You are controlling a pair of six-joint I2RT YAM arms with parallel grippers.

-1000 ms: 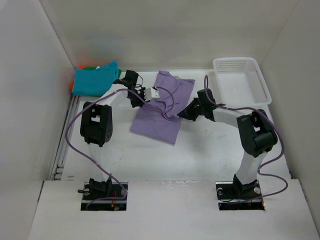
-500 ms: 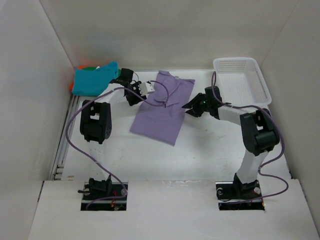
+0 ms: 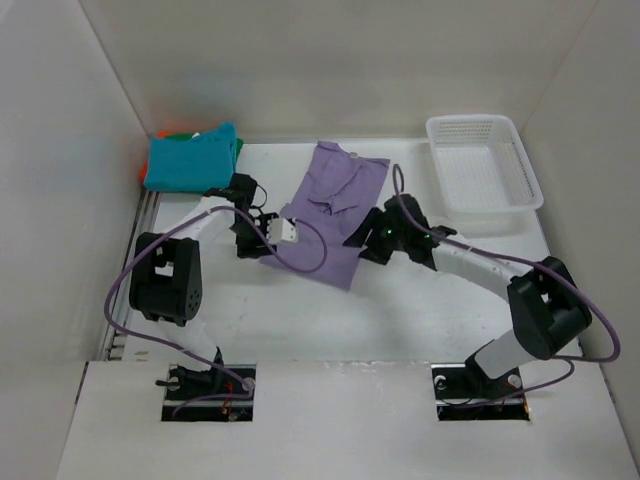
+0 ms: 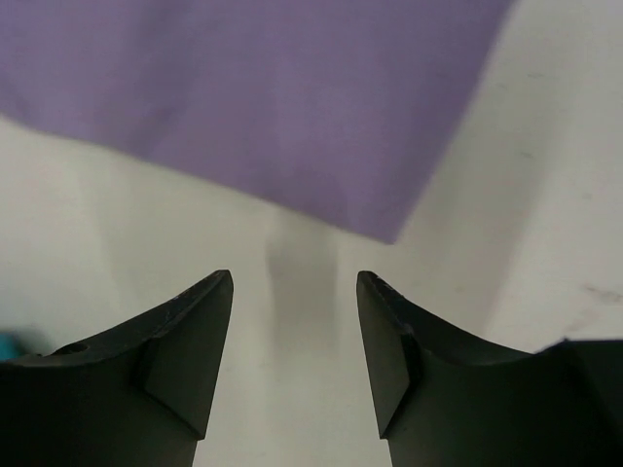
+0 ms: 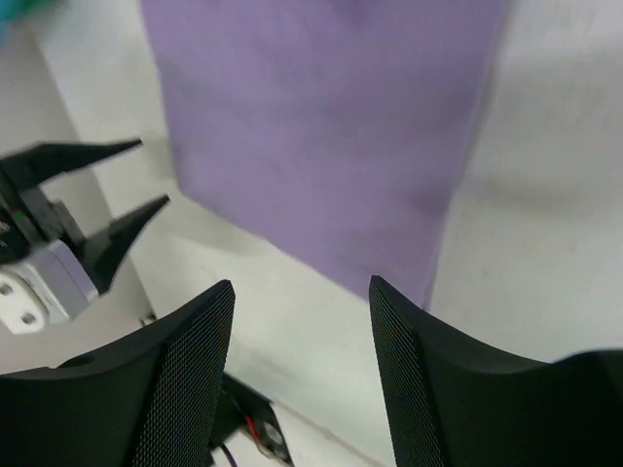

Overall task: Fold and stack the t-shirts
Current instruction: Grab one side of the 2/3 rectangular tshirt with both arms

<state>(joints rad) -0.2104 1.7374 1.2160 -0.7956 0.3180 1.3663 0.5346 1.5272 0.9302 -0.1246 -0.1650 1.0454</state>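
The lavender shirt (image 4: 263,97) runs off the top edge of both wrist views, soft with blur. Under the teal shirt (image 3: 190,160) only a sliver of the orange shirt (image 3: 147,178) shows (the rest is buried).

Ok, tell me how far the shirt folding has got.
Done: the teal shirt sits folded back left, with an orange shirt showing at its edge. In hand: the lavender shirt lies mid-table, apparently folded into a long strip; left gripper and right gripper are open at its near end, holding nothing. Left: fold it shorter and stack it on the teal shirt.
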